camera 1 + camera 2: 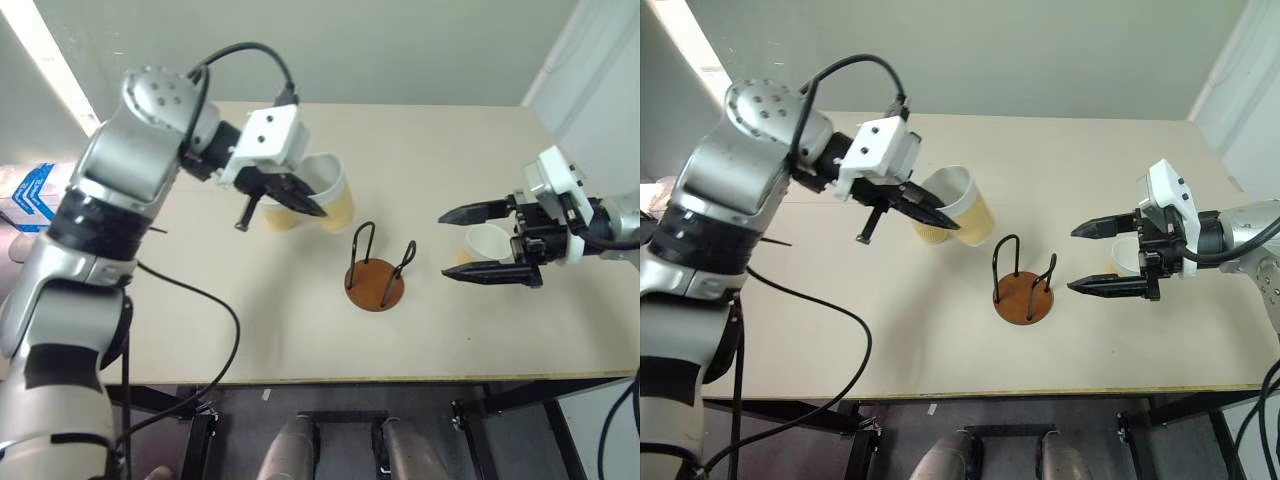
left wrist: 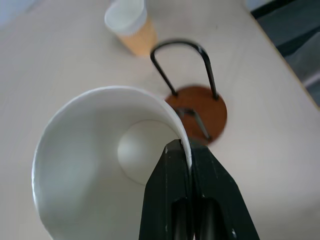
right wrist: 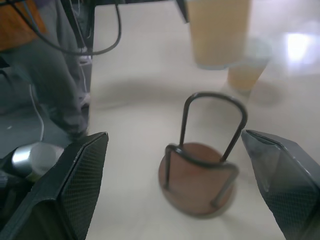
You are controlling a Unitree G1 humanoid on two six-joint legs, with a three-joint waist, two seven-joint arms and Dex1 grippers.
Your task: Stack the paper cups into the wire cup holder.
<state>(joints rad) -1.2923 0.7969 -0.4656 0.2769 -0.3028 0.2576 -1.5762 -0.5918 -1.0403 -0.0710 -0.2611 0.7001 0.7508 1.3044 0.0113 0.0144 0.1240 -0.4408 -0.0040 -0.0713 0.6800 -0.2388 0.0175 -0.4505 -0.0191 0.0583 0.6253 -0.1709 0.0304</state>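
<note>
Cup (image 1: 325,190) rim pinched in left pincer (image 1: 300,203).

1. A pale beige rectangular tabletop (image 1: 300,330) stands on a black metal frame (image 1: 200,420).
2. Behind it rises a plain grey-green wall (image 1: 350,50).
3. A bright strip (image 1: 45,60), possibly a window, glows at left.

The right gripper (image 3: 175,185) has its two black fingers (image 3: 75,185) wide apart. Between them stands the wire cup holder (image 3: 202,175) on the table (image 3: 135,100). Past it are two paper cups (image 3: 217,32), one hanging higher.
</note>
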